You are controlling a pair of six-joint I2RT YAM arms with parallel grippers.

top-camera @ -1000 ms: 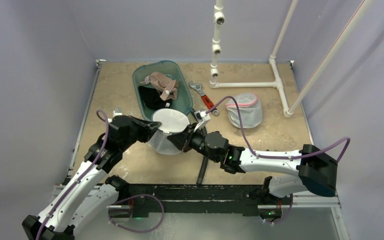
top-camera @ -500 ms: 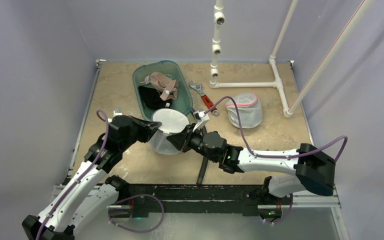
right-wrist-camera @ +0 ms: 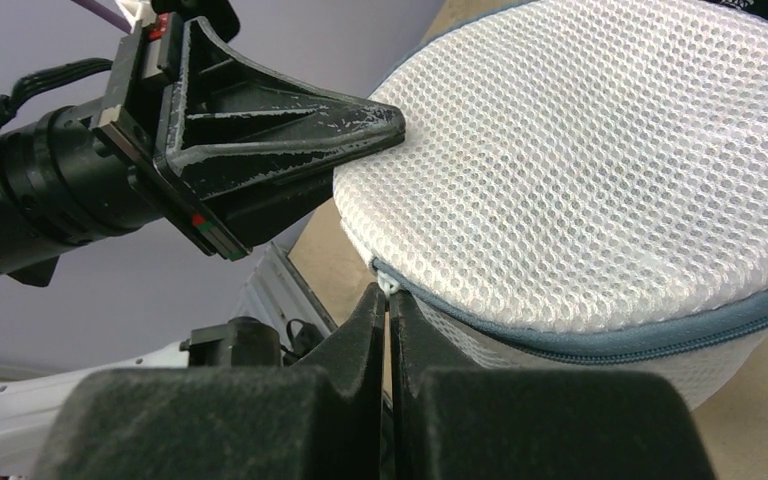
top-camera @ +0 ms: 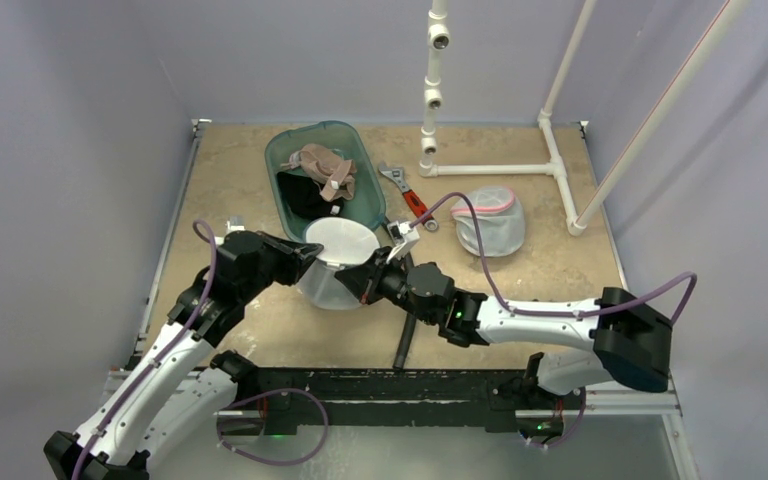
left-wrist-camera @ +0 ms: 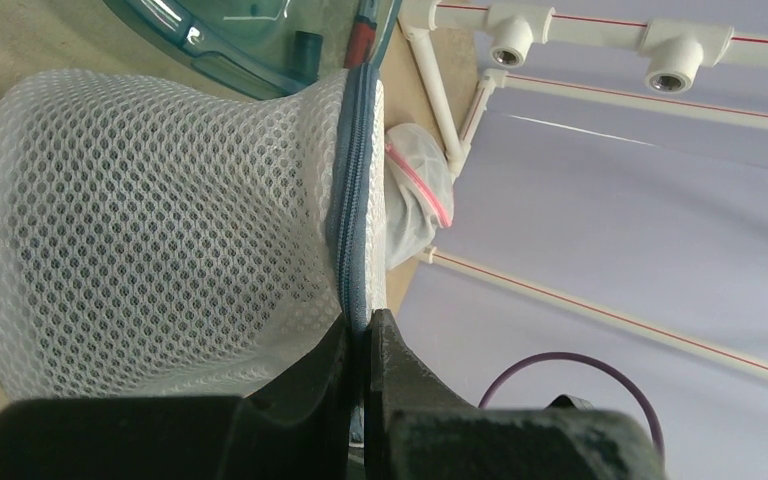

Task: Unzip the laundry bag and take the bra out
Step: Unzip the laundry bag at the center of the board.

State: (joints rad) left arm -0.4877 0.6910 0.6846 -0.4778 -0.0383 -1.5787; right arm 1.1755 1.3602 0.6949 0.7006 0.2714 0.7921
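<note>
A white mesh laundry bag [top-camera: 335, 262] was set mid-table, just beside a teal bin [top-camera: 278, 160]. Its zipper [left-wrist-camera: 352, 200] was clamped by the left gripper [left-wrist-camera: 363, 325]; the right gripper [right-wrist-camera: 387, 297] was pinched together on, apparently, the zipper pull [right-wrist-camera: 387, 283].

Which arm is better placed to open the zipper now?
Right. The right tool is shut on the small metal zipper pull of the white mesh laundry bag; the left tool only pinches the blue-grey zipper band.
</note>
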